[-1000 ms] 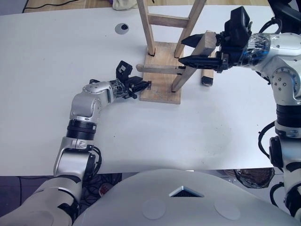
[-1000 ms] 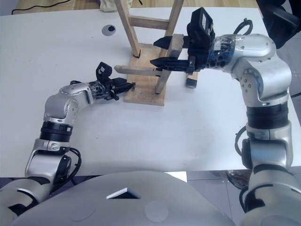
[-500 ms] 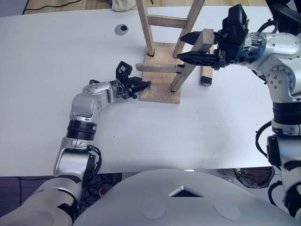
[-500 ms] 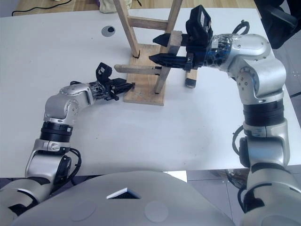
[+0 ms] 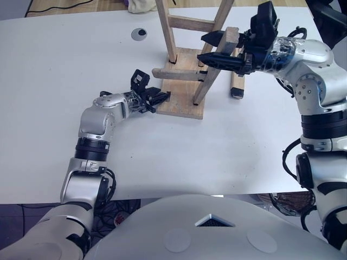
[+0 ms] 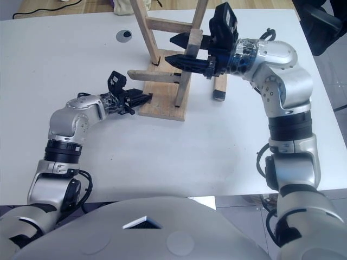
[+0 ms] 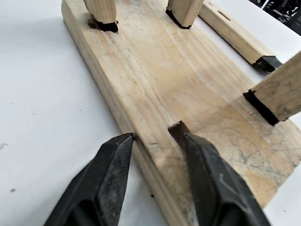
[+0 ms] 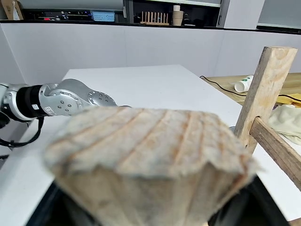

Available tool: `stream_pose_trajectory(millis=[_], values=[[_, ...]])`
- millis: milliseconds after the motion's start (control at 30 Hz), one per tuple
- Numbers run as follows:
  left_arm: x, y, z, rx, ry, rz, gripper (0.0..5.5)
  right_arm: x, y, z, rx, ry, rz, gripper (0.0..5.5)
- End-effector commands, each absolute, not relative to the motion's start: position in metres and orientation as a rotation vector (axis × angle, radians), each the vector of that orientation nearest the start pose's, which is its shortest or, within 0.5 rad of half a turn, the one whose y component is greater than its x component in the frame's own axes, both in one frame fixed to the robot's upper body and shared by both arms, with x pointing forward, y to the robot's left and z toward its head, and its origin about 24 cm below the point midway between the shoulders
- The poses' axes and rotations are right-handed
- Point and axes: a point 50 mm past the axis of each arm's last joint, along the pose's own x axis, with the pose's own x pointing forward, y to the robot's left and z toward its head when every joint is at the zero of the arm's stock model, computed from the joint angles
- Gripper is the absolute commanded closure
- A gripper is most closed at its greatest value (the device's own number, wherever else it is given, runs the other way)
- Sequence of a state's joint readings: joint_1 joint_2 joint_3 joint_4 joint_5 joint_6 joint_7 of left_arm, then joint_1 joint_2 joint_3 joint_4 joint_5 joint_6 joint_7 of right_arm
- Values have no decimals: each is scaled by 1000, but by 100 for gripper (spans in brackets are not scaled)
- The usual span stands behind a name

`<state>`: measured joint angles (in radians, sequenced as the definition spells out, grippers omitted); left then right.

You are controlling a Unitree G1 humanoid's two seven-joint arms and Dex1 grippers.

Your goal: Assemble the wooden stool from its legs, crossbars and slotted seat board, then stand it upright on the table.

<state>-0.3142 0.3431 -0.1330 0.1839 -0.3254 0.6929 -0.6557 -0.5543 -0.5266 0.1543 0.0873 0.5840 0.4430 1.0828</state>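
The slotted seat board (image 5: 183,81) lies flat on the white table. Two legs (image 5: 166,30) stand in its far slots, joined by a crossbar (image 5: 191,23). My right gripper (image 5: 205,47) is shut on the upper part of a third leg (image 5: 212,73). That leg leans with its foot on the board's near right part. A crossbar (image 5: 174,75) sticks out from it to the left. My left gripper (image 7: 157,136) is open at the board's near left corner, one finger (image 7: 114,160) beside the edge, the other (image 7: 202,160) on top by an empty slot (image 7: 178,128).
A loose wooden piece (image 5: 237,85) with black ends lies on the table just right of the board. A round cable hole (image 5: 139,33) sits at the far left. Bare table (image 5: 227,146) stretches in front of the board.
My right gripper has carried the third leg's top farther back and a little left, so the leg stands steeper and its crossbar end sits slightly higher. The left gripper has stayed at the board's corner.
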Motion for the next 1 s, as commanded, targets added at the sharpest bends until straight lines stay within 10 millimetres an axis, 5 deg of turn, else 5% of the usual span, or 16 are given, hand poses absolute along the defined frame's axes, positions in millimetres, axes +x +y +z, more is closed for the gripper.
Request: stream_pose_trajectory(millis=[33, 333, 500, 667, 867, 1000], values=[[264, 134, 3, -143, 756, -808, 356, 290, -160, 73, 183, 477, 1209, 263], [266, 137, 3, -140, 753, -800, 356, 294, -182, 91, 173, 424, 1228, 230], [264, 139, 3, -137, 756, -800, 356, 288, -193, 84, 151, 446, 1187, 230], [261, 138, 0, -138, 775, -806, 356, 279, -172, 72, 224, 406, 1191, 320], [264, 133, 2, -131, 782, -834, 356, 283, -160, 75, 253, 340, 1153, 320], [260, 120, 1, -142, 802, -876, 356, 291, -161, 59, 138, 363, 1023, 320]])
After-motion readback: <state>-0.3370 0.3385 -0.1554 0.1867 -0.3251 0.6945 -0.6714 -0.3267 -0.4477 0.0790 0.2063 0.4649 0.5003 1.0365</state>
